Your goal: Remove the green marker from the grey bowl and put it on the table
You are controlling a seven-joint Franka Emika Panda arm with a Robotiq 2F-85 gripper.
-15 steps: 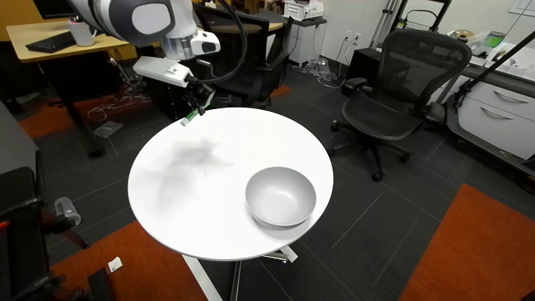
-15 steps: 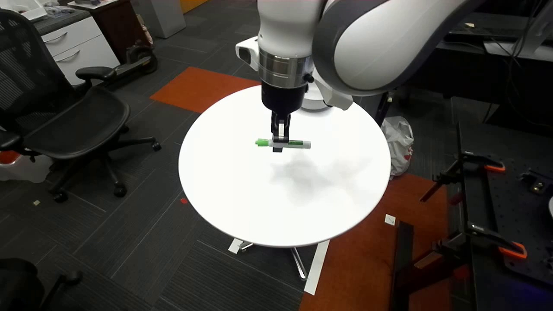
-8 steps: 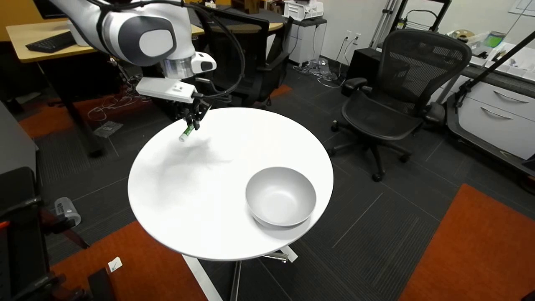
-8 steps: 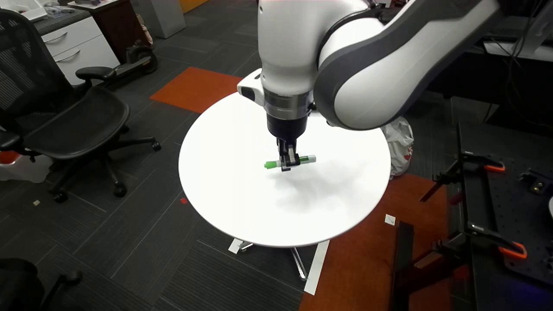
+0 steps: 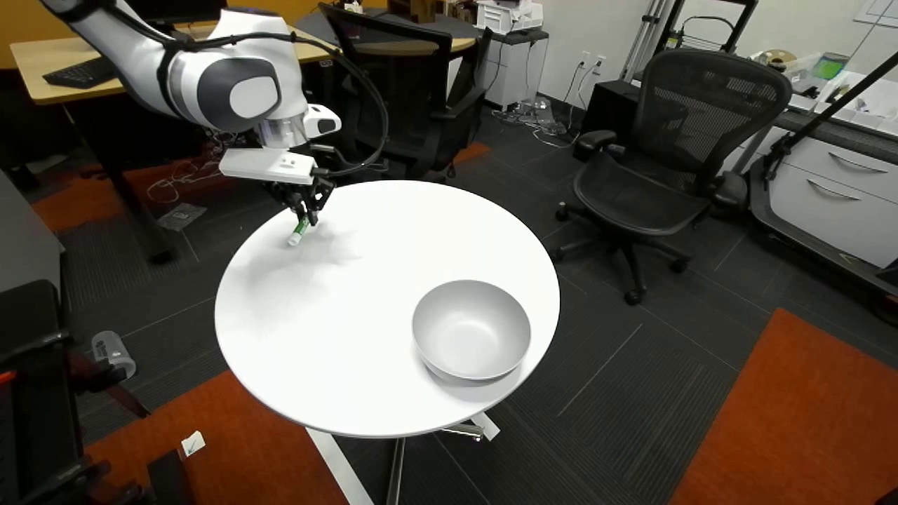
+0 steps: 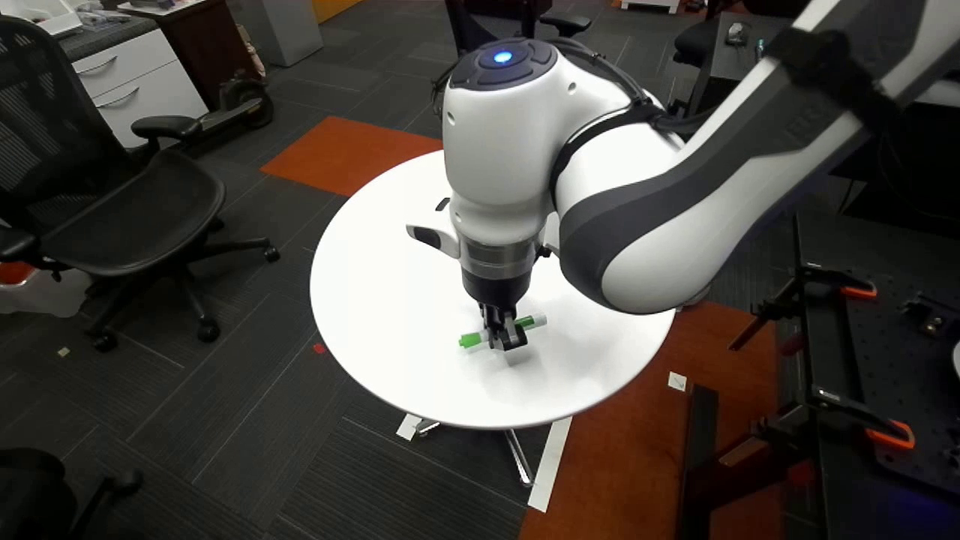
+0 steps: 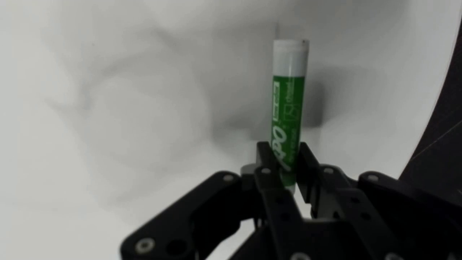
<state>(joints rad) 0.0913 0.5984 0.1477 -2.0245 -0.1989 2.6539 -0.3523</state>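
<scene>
The green marker (image 5: 300, 230) is in my gripper (image 5: 306, 219), apart from the grey bowl. In the wrist view, the gripper (image 7: 283, 150) is shut with one finger on each side of the marker (image 7: 288, 101). The marker's whitish end points away from the gripper. In an exterior view, its bright green cap (image 6: 471, 340) sticks out on one side of the gripper (image 6: 504, 336). The marker is low over the white table (image 5: 351, 365); the exact gap cannot be told. The grey bowl (image 5: 471, 333) stands on the table, its inside bare; the arm hides it in an exterior view.
A black mesh chair (image 5: 659, 154) stands beside the table. Another black chair (image 5: 414, 91) stands behind it. A wooden desk (image 5: 42, 59) holds a keyboard (image 5: 84, 72). A black workbench with orange-tipped clamps (image 6: 855, 289) stands near the table in an exterior view.
The arm has lowered the gripper with the marker towards the table and shifted it away from the bowl. The marker has turned slightly with the gripper. The bowl has not moved.
</scene>
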